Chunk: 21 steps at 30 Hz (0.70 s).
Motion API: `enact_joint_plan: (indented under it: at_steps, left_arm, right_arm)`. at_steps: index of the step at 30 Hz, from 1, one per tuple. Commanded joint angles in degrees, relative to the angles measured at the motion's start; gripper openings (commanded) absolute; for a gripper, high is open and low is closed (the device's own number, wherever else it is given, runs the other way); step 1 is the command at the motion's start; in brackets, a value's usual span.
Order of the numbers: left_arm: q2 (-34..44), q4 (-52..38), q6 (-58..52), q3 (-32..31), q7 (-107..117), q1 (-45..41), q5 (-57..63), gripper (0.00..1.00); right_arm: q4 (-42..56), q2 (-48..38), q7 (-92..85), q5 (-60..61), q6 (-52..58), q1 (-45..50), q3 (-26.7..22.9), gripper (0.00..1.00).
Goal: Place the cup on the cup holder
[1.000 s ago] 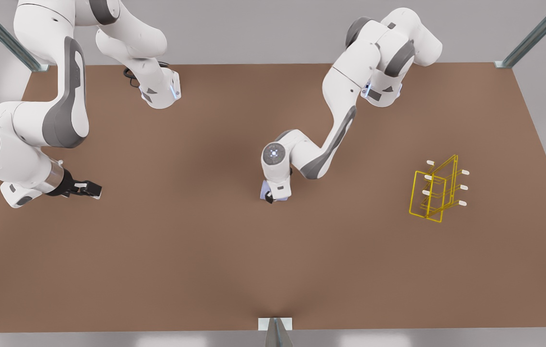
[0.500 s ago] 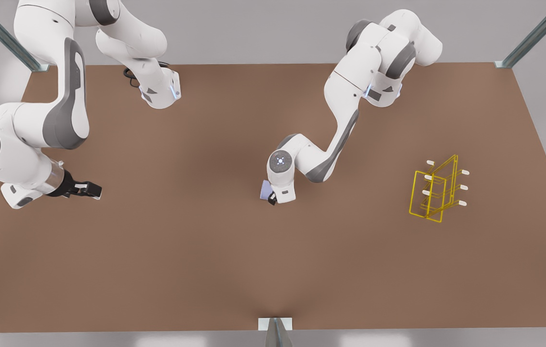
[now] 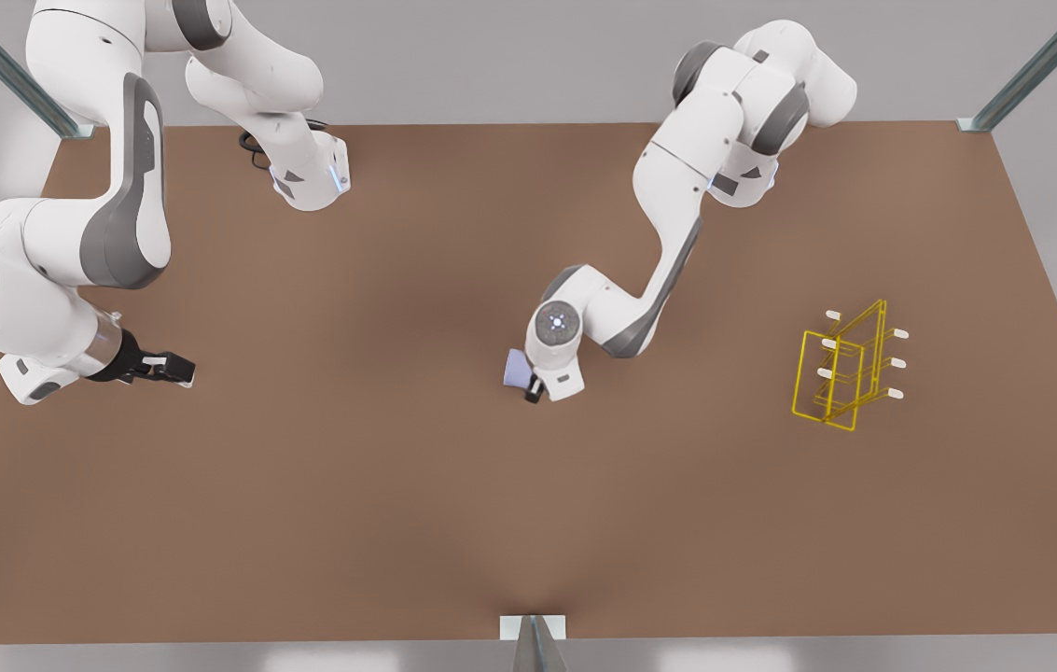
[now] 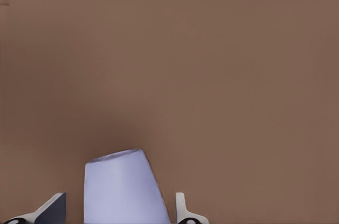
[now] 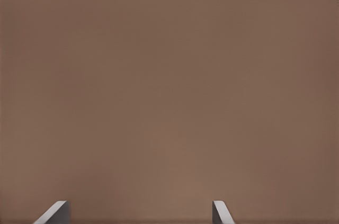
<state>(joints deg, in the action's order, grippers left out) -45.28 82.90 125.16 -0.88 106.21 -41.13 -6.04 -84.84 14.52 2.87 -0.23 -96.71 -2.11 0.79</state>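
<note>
The lavender-blue cup (image 3: 518, 367) rests on the brown table near the middle of the front view. My left gripper (image 3: 529, 379) is at the cup, its wrist just to the front view's right of it. In the left wrist view the cup (image 4: 124, 189) sits between the two fingers (image 4: 53, 211), with a small gap on each side, so the left gripper (image 4: 119, 214) is open. The yellow wire cup holder (image 3: 845, 369) stands far off at the front view's right. My right gripper (image 3: 170, 366) waits open over bare table at the front view's left, and it is also open in its own wrist view (image 5: 139, 213).
The brown table (image 3: 379, 485) spreads wide between the cup and the holder. Both arm bases stand along the far edge. Metal frame posts (image 3: 533, 642) sit at the near edge's middle and at the far corners.
The left arm's wrist has shifted toward the front view's right, uncovering more of the cup, which has stayed in place. The right arm has barely moved.
</note>
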Motion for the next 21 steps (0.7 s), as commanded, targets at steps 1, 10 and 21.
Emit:
enact_joint_plan:
  at_steps: [1, 10, 21]
  left_arm:
    - [0.1, 0.2, -0.1, 0.0, 8.2, 0.4, -0.4, 1.00]
    - [0.9, 2.6, 0.0, 0.0, 7.8, -0.4, 0.3, 1.00]
    - [-0.9, 3.7, 4.9, 0.0, 7.0, -1.0, 0.6, 1.00]
  right_arm:
    - [0.0, 0.0, 0.0, 0.0, 0.0, 0.0, 0.0, 1.00]
    - [0.0, 0.2, -0.3, 0.1, 0.0, -0.1, 0.0, 1.00]
    - [0.0, 0.3, -0.4, 0.0, 0.0, -0.3, 0.0, 1.00]
